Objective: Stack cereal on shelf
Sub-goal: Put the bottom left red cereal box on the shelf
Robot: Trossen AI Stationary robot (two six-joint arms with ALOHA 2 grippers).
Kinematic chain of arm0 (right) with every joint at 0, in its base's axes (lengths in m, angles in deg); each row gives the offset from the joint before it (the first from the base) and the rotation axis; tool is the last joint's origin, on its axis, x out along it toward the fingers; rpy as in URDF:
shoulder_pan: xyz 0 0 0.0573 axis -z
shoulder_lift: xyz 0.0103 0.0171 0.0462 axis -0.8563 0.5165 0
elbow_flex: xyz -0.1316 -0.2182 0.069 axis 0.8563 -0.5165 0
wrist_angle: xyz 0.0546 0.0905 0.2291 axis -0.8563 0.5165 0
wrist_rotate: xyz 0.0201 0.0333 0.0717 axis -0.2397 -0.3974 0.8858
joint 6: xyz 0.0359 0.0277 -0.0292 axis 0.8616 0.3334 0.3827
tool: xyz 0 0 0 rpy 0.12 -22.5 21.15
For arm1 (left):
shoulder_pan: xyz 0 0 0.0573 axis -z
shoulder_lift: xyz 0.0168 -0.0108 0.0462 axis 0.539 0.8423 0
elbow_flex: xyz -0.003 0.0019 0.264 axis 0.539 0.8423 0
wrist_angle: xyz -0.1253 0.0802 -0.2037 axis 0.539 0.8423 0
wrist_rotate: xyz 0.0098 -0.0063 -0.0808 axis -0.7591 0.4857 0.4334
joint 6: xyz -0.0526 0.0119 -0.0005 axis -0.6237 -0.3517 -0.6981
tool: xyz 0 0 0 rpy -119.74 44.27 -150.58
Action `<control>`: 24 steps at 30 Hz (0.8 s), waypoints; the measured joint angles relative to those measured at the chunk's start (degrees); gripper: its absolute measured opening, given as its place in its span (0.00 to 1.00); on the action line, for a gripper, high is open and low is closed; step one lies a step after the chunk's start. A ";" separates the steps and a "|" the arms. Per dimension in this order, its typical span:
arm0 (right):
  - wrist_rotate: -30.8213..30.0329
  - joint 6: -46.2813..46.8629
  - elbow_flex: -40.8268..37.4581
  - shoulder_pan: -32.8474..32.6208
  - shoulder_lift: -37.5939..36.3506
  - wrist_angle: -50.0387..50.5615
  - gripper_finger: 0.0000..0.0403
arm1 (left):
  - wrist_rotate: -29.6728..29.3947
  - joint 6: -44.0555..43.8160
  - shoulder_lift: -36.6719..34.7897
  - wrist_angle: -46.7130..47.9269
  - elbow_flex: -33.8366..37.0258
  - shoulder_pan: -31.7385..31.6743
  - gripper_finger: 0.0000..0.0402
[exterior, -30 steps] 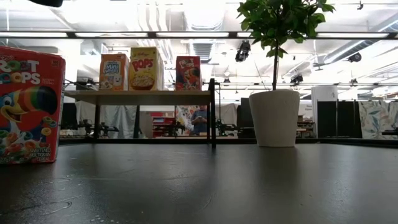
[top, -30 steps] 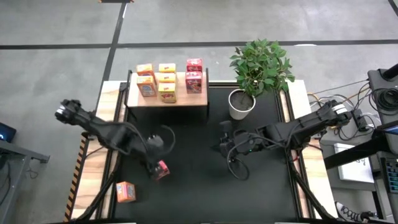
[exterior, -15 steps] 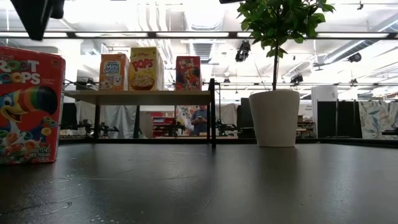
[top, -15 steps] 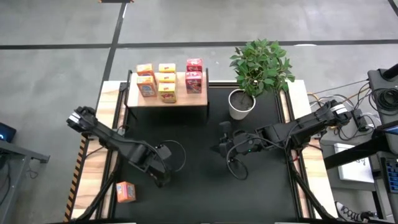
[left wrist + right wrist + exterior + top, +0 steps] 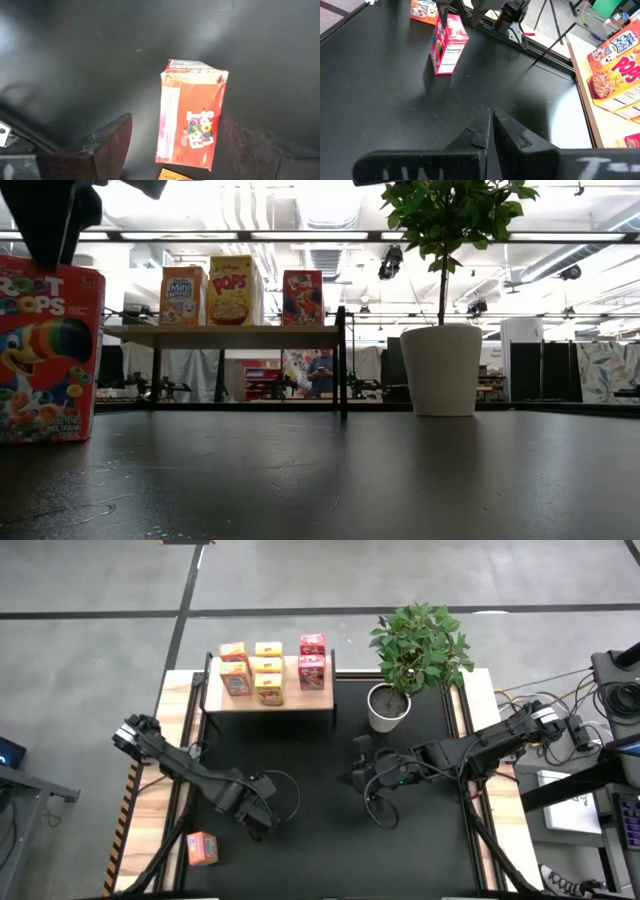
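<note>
A red cereal box (image 5: 192, 120) stands upright on the black table top, large at the left of the low view (image 5: 45, 350). My left gripper (image 5: 175, 125) is open right above it, pointing down. One finger (image 5: 107, 145) stands on each side of the box's top, and I see no touch. In the high view the gripper (image 5: 258, 824) hides the box. An orange cereal box (image 5: 203, 848) lies near the front left. Several cereal boxes stand on the shelf (image 5: 268, 698) at the far side. My right gripper (image 5: 358, 772) hangs shut over the table's middle.
A white plant pot (image 5: 388, 706) with a leafy plant stands to the right of the shelf. Pale wooden strips (image 5: 150, 790) run along both table sides. Bare black table top lies between the two arms and in front of the shelf.
My left gripper has gone down and toward the table's near edge, tipping to point straight down, and now hangs over the red box, hiding it from above. The red box has stayed where it stood.
</note>
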 joint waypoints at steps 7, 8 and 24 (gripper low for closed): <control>0.00 -0.04 0.00 0.00 0.02 0.00 0.03 | 0.00 1.96 0.00 -3.56 2.28 0.51 0.63; 0.00 -0.04 0.00 0.00 0.02 0.00 0.03 | 0.00 2.28 0.00 -3.97 2.35 0.51 0.62; 0.00 -0.07 -0.13 0.00 0.08 0.27 0.03 | 0.02 4.94 -0.02 -5.34 2.41 0.54 0.32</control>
